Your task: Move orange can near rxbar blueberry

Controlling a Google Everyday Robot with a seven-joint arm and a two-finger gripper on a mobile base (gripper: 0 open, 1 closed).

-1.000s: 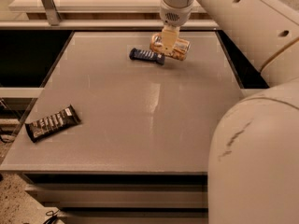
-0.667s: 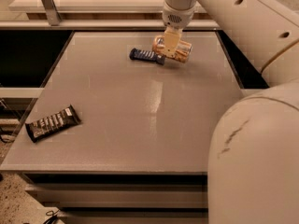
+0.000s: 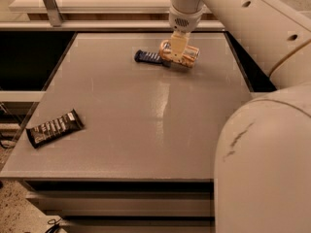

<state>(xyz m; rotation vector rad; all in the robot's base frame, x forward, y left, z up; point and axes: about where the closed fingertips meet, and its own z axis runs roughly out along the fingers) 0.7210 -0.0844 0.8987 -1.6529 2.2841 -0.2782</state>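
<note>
Since the earliest frame the gripper (image 3: 178,52) and the orange can (image 3: 190,55) have shifted slightly to the right along the far part of the table (image 3: 146,125); both wrapped bars are where they were.

Layout, left to right:

- Near-left corner of the table: a black-brown wrapped bar (image 3: 53,128) with white print, lying flat and at a slant, well apart from everything else.
- Far centre: the rxbar blueberry (image 3: 148,57) — a small dark navy bar, lying flat, its right end pointing at the can.
- Just right of it: the orange can, on its side. Its left end sits just beside the right end of the rxbar blueberry; whether the two touch cannot be told.
- On the can: the gripper comes down from above and covers the can's middle. Whether it is clamped on the can or released cannot be told.
- Right side: the white arm (image 3: 252,18) runs from the gripper up and across the top right corner — its large rounded lower body fills the near-right foreground
</note>
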